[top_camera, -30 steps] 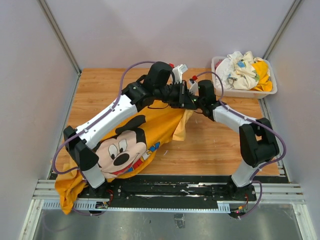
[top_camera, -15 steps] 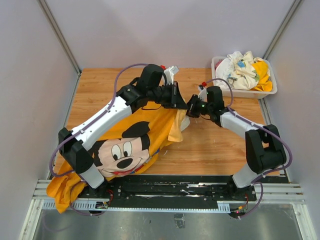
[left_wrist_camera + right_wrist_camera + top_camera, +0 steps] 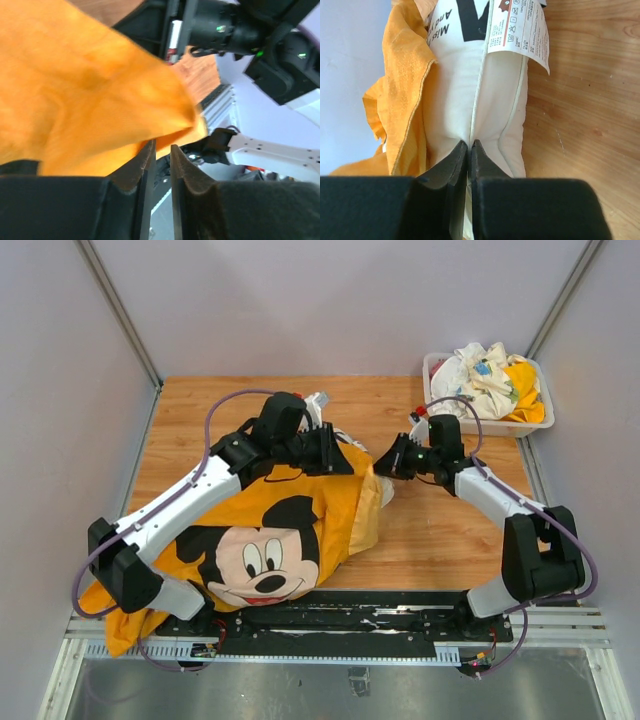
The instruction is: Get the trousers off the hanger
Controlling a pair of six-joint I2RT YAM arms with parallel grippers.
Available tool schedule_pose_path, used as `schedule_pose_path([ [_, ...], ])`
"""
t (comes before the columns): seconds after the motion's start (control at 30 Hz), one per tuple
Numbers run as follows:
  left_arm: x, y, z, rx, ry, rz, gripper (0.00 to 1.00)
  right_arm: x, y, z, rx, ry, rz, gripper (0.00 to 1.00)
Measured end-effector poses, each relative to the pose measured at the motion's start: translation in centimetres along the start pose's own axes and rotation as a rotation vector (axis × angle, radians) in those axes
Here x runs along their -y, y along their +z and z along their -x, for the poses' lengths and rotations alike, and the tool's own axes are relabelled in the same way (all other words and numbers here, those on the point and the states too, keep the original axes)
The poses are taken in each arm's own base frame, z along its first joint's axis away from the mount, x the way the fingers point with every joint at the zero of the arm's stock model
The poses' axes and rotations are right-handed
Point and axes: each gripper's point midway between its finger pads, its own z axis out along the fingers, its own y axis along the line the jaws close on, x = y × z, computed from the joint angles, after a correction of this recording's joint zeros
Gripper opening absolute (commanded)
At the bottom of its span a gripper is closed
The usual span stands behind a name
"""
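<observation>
Orange trousers with a big cartoon-mouse print, spread over the lower left of the wooden table in the top view. One end spilling past the near edge at the bottom-left corner, the other bunched near frame centre between the two grippers.

Left gripper near centre, over the bunched orange cloth. From the left wrist: trousers filling the upper left, their lower edge dropping to the very tips of the left gripper. Jaws nearly together, only a thin slit between, and background showing through that slit. Possibly nipping the hem right at the tips, but from this close cannot tell whether any cloth is actually held. Black parts of the right arm in the upper right of that same view.

Right gripper just right of centre, touching the garment's right-hand edge. From the right wrist: right gripper clenched on a seam of the cream inner lining, with orange outer fabric to the left and a printed care label at the top, over bare wood on the right.

White bin at the upper right of the table, well apart from both grippers, heaped with crumpled clothes.
</observation>
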Motion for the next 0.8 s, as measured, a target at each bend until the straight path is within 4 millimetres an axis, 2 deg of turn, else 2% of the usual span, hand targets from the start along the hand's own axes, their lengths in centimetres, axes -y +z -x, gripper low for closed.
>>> schedule_pose_path([
  [0.1, -2.3, -0.9, -1.6, -0.001, -0.041, 0.075, 0.18, 0.1, -0.3, -0.4, -0.011, -0.017, -0.008, 0.07],
  [0.17, -4.4, -1.4, -3.5, -0.023, -0.073, 0.139, 0.29, 0.1, -0.5, -0.5, -0.013, -0.028, -0.009, 0.08],
  [0.23, -6.3, -1.7, -5.1, -0.045, -0.100, 0.201, 0.36, 0.2, -0.6, -0.7, -0.019, -0.040, -0.012, 0.08],
  [0.3, -7.4, -1.8, -5.6, -0.052, -0.125, 0.250, 0.42, 0.3, -0.6, -0.8, -0.023, -0.046, -0.015, 0.09],
  [0.37, -7.6, -1.8, -5.2, -0.039, -0.127, 0.272, 0.45, 0.4, -0.6, -0.8, -0.025, -0.051, -0.017, 0.10],
  [0.5, -6.1, -0.2, -1.7, 0.020, -0.122, 0.270, 0.47, 0.5, -0.6, -1.1, -0.031, -0.056, -0.018, 0.12],
  [0.63, -5.7, 2.8, 0.9, 0.042, -0.130, 0.272, 0.56, 0.6, -0.6, -1.2, -0.035, -0.058, -0.016, 0.13],
  [0.8, -6.6, 6.8, 2.4, 0.021, -0.131, 0.305, 0.60, 0.7, -0.8, -1.7, -0.040, -0.057, -0.016, 0.14],
])
